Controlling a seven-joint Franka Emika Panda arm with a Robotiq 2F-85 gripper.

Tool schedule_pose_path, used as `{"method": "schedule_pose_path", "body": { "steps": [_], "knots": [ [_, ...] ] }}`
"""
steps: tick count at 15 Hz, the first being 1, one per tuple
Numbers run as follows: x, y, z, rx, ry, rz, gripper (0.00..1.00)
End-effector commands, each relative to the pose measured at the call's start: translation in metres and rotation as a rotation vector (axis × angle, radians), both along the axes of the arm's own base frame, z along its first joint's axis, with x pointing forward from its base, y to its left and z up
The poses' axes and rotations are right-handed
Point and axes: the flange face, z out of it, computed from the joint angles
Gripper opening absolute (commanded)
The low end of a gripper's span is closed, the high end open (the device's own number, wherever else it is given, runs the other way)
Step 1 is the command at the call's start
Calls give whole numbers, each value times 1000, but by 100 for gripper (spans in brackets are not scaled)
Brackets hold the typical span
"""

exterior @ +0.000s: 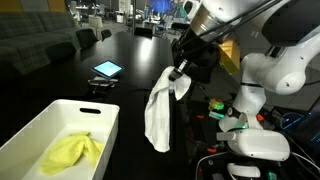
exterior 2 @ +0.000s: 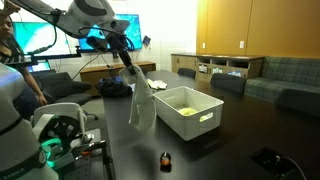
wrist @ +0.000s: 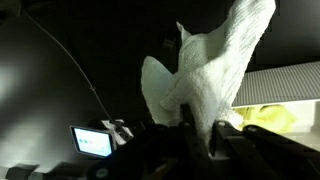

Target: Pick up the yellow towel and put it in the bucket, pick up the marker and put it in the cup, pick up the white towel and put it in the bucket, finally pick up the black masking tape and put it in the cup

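the tool (exterior: 178, 72) is closed tight on the white towel (exterior: 160, 112), pinching it near its upper edge. the cloth hangs down from the grip in a long loose fold, in the air beside the bucket (exterior: 38, 148) and not inside it. in an exterior view the white towel (exterior 2: 140, 100) drops from the tool (exterior 2: 129, 66) just to one side of the bucket (exterior 2: 203, 123); whether its lower end brushes the desk (exterior 2: 225, 150) i cannot tell.

the yellow towel (exterior: 72, 150) lies crumpled on the floor of the bucket, and it also shows as a pale yellow heap (exterior 2: 184, 103) inside the white walls in an exterior view. the bucket stands upright on the dark desk (exterior: 55, 72).

in the wrist view the white towel (wrist: 212, 80) fills the middle, bunched and gathered where the tool (wrist: 200, 130) clamps it at the lower edge of the picture. to one side the bucket wall (wrist: 290, 78) shows, with the yellow towel (wrist: 280, 108) in it.

a lit tablet (exterior: 106, 69) lies flat on the desk well apart from the bucket; it also shows in the wrist view (wrist: 92, 141). a small dark object (exterior 2: 166, 157) sits on the desk near the front edge, too small to tell what it is.
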Motion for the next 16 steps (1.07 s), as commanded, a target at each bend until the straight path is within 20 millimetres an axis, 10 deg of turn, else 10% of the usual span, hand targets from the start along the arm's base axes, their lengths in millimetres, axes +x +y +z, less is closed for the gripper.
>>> {"method": "schedule_pose_path", "body": {
  "steps": [1,9,16],
  "knots": [
    [-7,23,47,22,-83,-34,13],
    [8,47,90,94,-164,-16,13],
    [22,57,88,127,-169,16,12]
  ]
}}
